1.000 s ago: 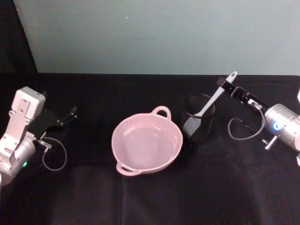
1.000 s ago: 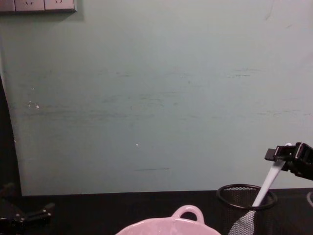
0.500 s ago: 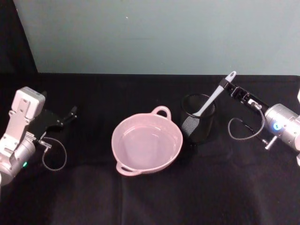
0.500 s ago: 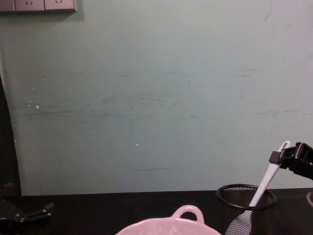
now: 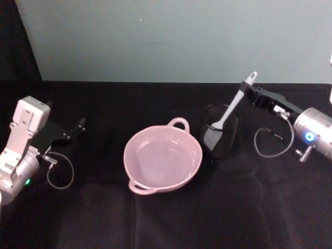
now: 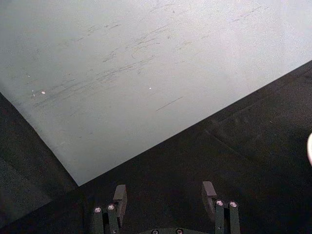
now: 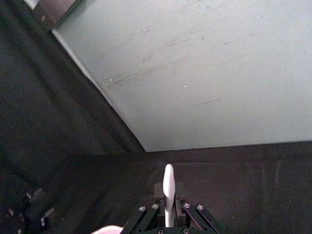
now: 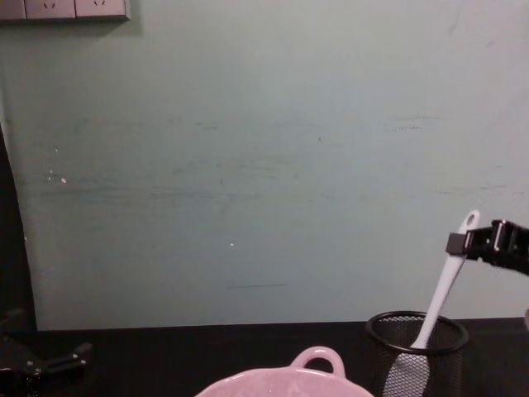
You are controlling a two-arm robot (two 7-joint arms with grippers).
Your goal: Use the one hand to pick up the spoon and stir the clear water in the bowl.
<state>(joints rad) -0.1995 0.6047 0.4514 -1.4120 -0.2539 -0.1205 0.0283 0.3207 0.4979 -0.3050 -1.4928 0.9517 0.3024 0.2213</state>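
Black cloth covers the surface (image 5: 166, 218), which runs back to a pale green wall (image 5: 171, 41). The right gripper (image 5: 246, 95) reaches in from the right side at the height of the spoon's upper handle, with its silver wrist (image 5: 314, 137) behind it and a grey cable (image 5: 267, 145) looping down toward the cloth. Its jaws are closed on the spoon (image 5: 234, 104), pinching the slim white handle just below the oval hole. In the chest view the hole end pokes up above the right gripper (image 8: 457, 243). The spoon (image 8: 442, 285) leans with its handle end toward the robot's right, and its pale flat head sits down inside the black wire-mesh cup (image 5: 220, 140), showing faintly through the mesh. Whether the head touches the bottom of the cup (image 8: 446, 364) cannot be told. From the right wrist view the spoon (image 7: 168, 187) stands straight out between the jaws of the right gripper (image 7: 168, 214). The pale pink bowl (image 5: 134, 144) rests at the middle of the surface, just beside the cup on its left. Its loop handle points toward the wall and clear water (image 5: 161, 161) lies flat inside it. In the chest view its rim (image 8: 273, 379) and the loop rise at the lower edge. The left gripper (image 5: 78, 127) is parked low at the far left, well apart from the bowl. The left wrist view shows its jaws (image 6: 165, 192) spread open on nothing.
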